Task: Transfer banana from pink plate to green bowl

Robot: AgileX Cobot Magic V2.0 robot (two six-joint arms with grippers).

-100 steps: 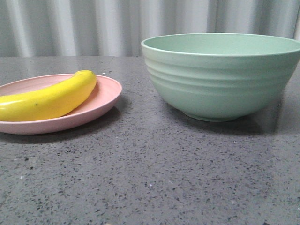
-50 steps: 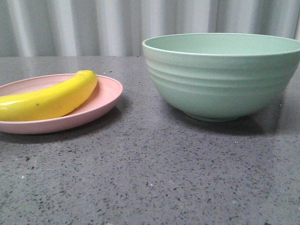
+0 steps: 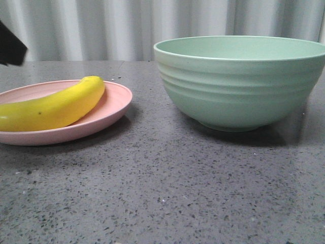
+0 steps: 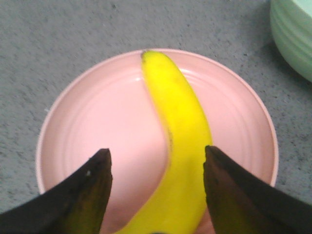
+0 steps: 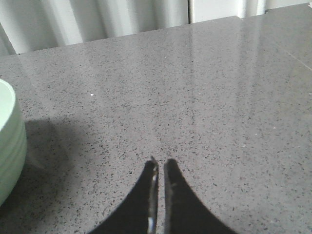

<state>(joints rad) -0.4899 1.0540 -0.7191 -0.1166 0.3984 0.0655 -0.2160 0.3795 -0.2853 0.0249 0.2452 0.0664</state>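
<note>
Banana (image 3: 53,108): lies on my plate (image 3: 114,101), curved, one end near the plate's far rim. In my left wrist view the banana (image 4: 178,141) crosses the plate (image 4: 97,126) from rim to rim.
Plate: pink, flat on the grey table (image 3: 162,188), to the left of the bowl and apart from it.
Bowl (image 3: 241,81): green, ridged, upright on the table; nothing shows above its rim. An edge of the bowl (image 4: 295,34) shows in my left wrist view.
Left gripper (image 4: 156,170): my fingers (image 4: 92,185) are spread wide above the plate, the banana's near part between them; I see no contact. In the front view only a dark corner shows at the left edge.
Right gripper (image 5: 159,168): my fingertips are pressed nearly together, holding nothing, over bare table (image 5: 195,97) beside the bowl (image 5: 9,141).
</note>
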